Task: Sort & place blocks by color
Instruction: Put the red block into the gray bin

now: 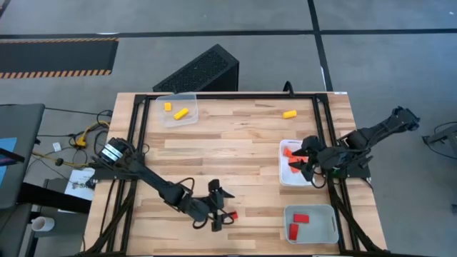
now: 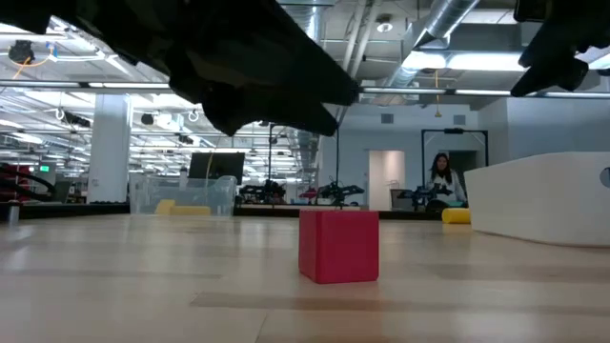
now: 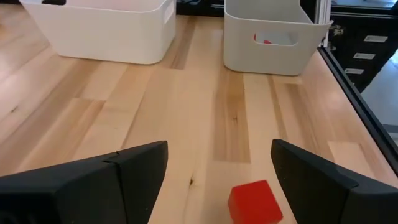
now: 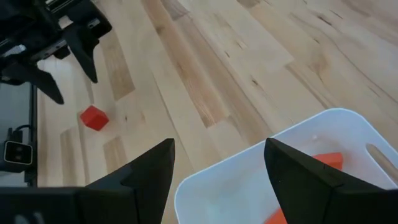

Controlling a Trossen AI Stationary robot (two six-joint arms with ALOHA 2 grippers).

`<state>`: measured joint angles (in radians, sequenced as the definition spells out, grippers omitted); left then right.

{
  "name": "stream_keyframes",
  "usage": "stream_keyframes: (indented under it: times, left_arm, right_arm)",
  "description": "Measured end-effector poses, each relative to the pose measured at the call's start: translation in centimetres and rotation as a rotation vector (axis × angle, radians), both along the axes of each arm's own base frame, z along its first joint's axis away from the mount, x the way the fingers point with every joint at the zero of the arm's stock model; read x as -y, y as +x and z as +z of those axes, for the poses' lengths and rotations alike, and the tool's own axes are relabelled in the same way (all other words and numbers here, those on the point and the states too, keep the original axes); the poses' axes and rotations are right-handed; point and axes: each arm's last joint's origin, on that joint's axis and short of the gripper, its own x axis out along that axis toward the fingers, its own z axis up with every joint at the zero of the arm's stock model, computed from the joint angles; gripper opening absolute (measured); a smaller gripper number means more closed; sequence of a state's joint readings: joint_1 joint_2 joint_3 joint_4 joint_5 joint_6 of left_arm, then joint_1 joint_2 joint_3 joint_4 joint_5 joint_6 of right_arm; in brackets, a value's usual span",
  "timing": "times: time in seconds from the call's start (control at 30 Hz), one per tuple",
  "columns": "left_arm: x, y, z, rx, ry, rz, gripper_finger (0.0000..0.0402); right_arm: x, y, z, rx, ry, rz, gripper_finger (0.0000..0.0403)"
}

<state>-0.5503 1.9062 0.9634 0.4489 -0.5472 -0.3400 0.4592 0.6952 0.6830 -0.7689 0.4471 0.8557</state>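
Note:
A red cube (image 1: pixel 233 214) rests on the wooden table near its front edge and also shows in the low view (image 2: pixel 338 245). My left gripper (image 3: pixel 219 149) hangs open above it, touching nothing. My right gripper (image 4: pixel 219 149) is open over a white tray (image 4: pixel 323 134) that holds orange blocks (image 4: pixel 326 160). A second, grey tray (image 1: pixel 328 227) holds two red blocks (image 1: pixel 298 223). A clear tray (image 1: pixel 187 118) at the back left holds two yellow blocks (image 1: pixel 176 111). One yellow block (image 1: pixel 289 113) lies loose on the table.
A dark frame (image 1: pixel 221 96) runs round the table's edges. A black box (image 1: pixel 200 71) stands on the floor beyond the far edge. Bare wood (image 1: pixel 228 150) spans the table's middle. In the low view a person (image 2: pixel 441 181) sits far off in the room.

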Motion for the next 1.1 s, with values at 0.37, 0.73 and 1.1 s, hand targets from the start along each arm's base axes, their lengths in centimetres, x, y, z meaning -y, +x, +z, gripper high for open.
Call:
stream_keyframes:
  times: [0.37,0.73,1.1]
  left_arm:
    - [0.8,-0.1,-0.2,-0.046,-0.062,-0.005,0.0274]
    - [1.7,-1.2,-0.8,-0.091,-0.015,0.026,0.0274]
    - [2.1,-1.6,-0.9,-0.101,0.051,-0.014,0.0274]
  right_arm:
    - [0.1,0.0,0.0,0.009,-0.016,-0.020,0.0270]
    - [0.1,0.1,0.1,0.014,-0.013,-0.021,0.0270]
    - [0.0,0.2,0.0,0.006,-0.012,-0.025,0.0270]
